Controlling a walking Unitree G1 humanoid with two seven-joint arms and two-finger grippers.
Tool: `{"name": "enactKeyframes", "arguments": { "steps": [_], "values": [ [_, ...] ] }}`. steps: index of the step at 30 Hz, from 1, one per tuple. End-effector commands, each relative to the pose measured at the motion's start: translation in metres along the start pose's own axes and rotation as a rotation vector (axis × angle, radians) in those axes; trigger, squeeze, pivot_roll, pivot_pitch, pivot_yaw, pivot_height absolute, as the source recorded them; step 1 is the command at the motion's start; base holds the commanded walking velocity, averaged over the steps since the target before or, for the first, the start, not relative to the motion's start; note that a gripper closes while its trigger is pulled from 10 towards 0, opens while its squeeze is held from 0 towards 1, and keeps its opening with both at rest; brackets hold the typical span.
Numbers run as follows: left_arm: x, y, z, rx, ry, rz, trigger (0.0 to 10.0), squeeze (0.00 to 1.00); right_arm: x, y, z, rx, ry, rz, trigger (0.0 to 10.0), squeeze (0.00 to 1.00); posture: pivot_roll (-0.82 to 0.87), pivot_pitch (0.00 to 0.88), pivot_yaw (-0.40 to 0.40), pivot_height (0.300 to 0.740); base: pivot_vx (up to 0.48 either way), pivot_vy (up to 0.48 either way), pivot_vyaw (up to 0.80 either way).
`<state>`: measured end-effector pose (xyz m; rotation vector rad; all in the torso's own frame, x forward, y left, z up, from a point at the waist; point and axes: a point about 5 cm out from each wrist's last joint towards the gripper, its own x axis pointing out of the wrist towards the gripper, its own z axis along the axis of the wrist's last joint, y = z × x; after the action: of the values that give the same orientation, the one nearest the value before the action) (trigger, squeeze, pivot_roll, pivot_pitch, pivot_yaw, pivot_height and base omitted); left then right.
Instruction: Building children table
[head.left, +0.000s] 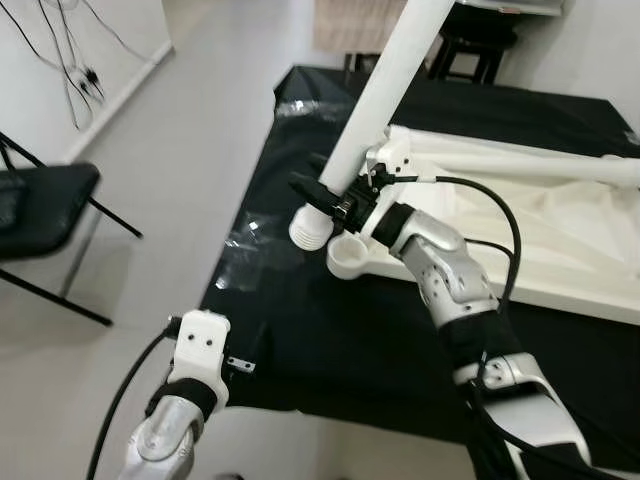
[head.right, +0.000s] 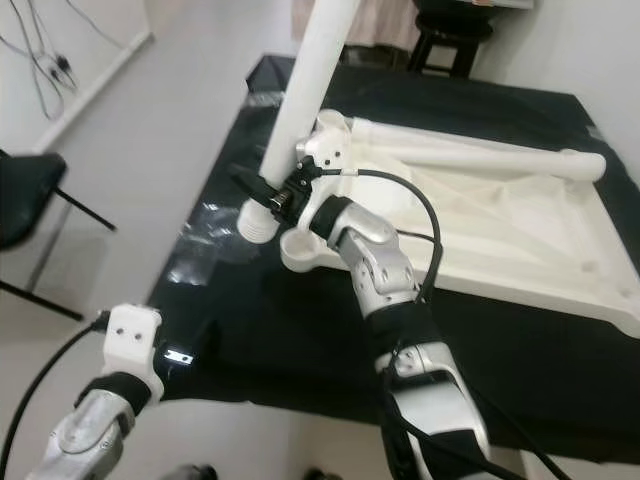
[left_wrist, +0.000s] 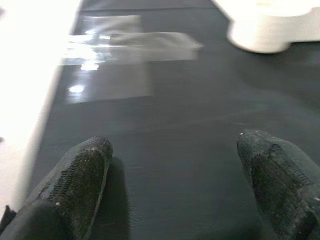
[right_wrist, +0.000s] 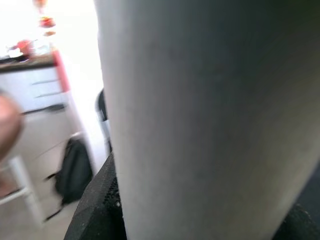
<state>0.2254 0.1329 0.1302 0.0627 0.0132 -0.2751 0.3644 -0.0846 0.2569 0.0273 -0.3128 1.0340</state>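
A white children's tabletop lies upside down on a black-covered surface. My right gripper is shut on a long white table leg, seen close up in the right wrist view as the leg. The leg is tilted, top leaning away to the right, and its ribbed lower end hangs just left of the round corner socket. A second white leg lies along the tabletop's far side. My left gripper is open low over the black cover near its front left edge, nothing between its fingers.
A black folding chair stands on the pale floor to the left. A dark stool stands beyond the far edge. A shiny clear patch lies on the cover near its left edge. Cables hang on the left wall.
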Motion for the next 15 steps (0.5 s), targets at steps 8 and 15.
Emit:
{"name": "enactKeyframes", "arguments": {
  "steps": [8, 15],
  "values": [
    [-0.011, -0.012, 0.05, 0.125, -0.146, -0.131, 10.0, 0.0, -0.018, -0.037, 0.042, -0.031, -0.002, 0.203, 10.0, 0.0, 0.2, 0.404, -0.124, 0.74, 0.0, 0.0, 0.0],
    [-0.022, -0.011, 0.073, 0.226, -0.191, -0.222, 10.0, 0.0, -0.024, -0.038, 0.05, -0.008, 0.005, 0.367, 10.0, 0.0, 0.22, 0.448, -0.109, 0.74, 0.0, 0.0, 0.0]
  ]
}}
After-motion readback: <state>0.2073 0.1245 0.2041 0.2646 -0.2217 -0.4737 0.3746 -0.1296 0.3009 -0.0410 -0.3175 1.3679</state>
